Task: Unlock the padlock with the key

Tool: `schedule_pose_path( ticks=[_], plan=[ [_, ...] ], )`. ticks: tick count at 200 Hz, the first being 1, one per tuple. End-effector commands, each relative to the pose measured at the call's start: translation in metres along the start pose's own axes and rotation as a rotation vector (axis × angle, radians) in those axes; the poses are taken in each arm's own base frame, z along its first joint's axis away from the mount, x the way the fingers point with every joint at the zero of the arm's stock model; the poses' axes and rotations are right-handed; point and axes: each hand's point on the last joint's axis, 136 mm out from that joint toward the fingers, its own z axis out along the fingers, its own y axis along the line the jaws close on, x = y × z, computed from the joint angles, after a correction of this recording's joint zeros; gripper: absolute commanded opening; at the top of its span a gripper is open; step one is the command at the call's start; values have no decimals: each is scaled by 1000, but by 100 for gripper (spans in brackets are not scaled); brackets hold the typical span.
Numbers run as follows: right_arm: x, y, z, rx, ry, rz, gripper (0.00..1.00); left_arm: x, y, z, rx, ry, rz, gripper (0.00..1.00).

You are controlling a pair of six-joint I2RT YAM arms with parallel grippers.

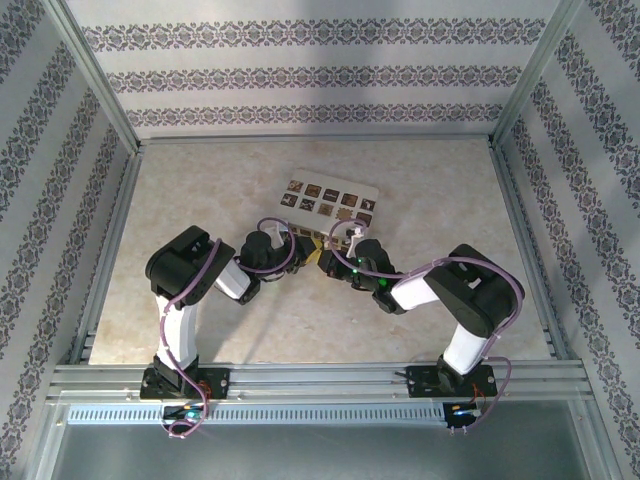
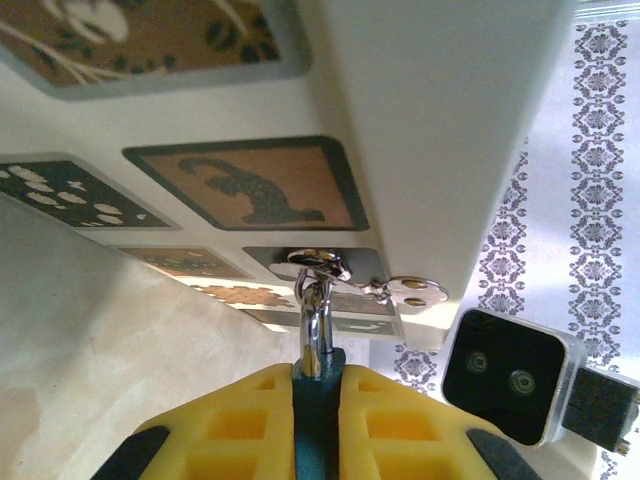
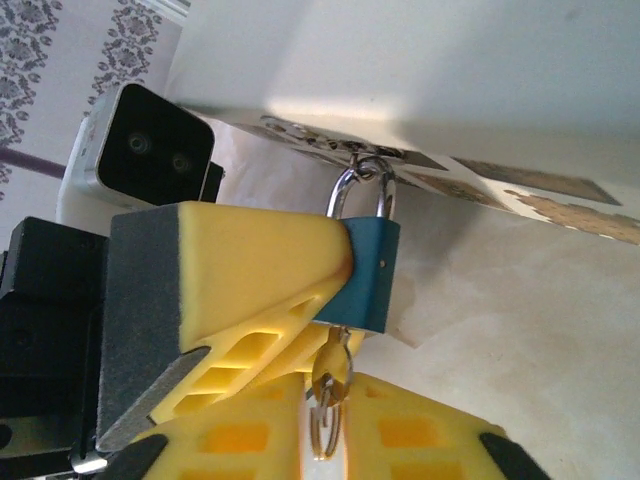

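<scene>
Below the cream patterned board (image 1: 335,198), left hand (image 2: 318,375) clamps the blue metal padlock (image 3: 365,275); right hand (image 3: 325,402), open around the small metal key (image 3: 330,372), should close and twist gently.

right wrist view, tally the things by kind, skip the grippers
blue padlock: 1
key: 1
key ring: 1
cream patterned box: 1
wrist camera: 1
total: 5
</scene>
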Motion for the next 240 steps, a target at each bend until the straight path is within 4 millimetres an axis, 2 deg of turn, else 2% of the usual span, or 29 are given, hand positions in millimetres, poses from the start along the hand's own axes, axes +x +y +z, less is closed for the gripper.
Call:
schedule_pose_path(
  ticks=[1, 29, 59, 84, 98, 128, 164, 201, 240],
  plan=[
    [-12, 25, -8, -79, -43, -21, 23, -1, -19, -2, 45, -24, 52, 10],
    [-15, 18, -18, -56, -63, -34, 32, -2, -24, -4, 44, -29, 63, 9],
    [-19, 1, -36, 16, -87, -70, 38, -2, -28, -6, 39, -29, 72, 9],
    [-22, -8, -54, 122, -76, -174, 41, -2, -31, -8, 34, -32, 83, 9],
    [-27, -5, -67, 186, -71, -276, 44, -2, -32, -9, 31, -30, 89, 9],
    [-48, 13, -101, 289, -120, -520, 51, 0, -33, -9, 23, -16, 85, 8],
    [-71, 44, -135, 266, -246, -720, 66, 0, -36, -8, 28, -9, 86, 8],
    [-83, 66, -151, 267, -280, -920, 77, 1, -37, -4, 21, 10, 86, 7],
    [-80, 86, -157, 248, -273, -1134, 86, 1, -39, -2, 23, 18, 84, 7]
  ],
)
